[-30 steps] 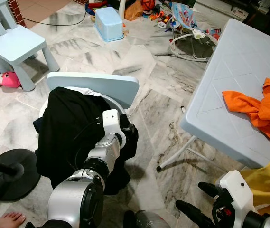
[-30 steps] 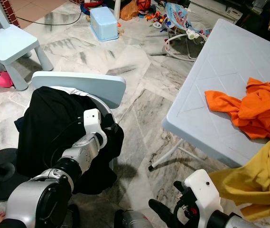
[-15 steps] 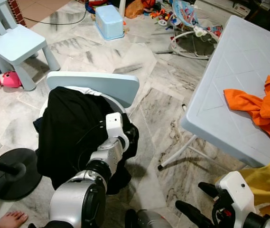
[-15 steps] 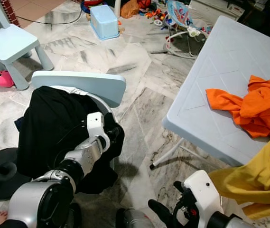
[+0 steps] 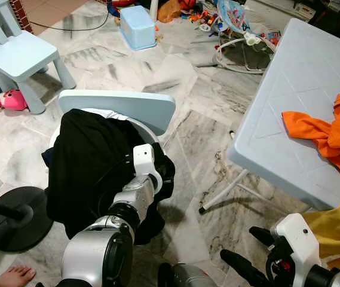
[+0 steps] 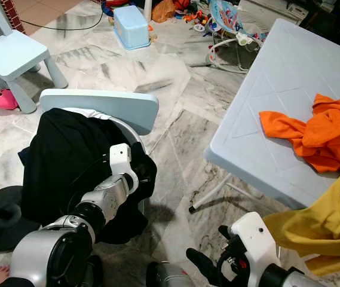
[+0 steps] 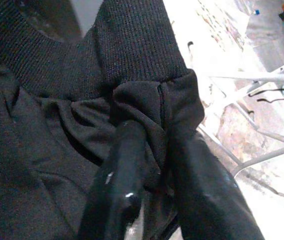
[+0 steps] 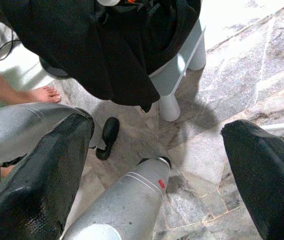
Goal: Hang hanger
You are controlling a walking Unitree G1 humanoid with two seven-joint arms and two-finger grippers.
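A white folding table (image 5: 313,107) stands at the right, with an orange cloth (image 5: 328,134) and a yellow cloth (image 6: 319,221) on it. A black garment (image 5: 89,161) lies draped over a pale blue chair (image 5: 119,107). The left gripper (image 7: 154,165) is closed on a fold of this garment at the chair's edge. The right gripper (image 8: 156,165) hangs low above the marble floor (image 5: 187,78), fingers wide apart and holding nothing. No hanger can be made out.
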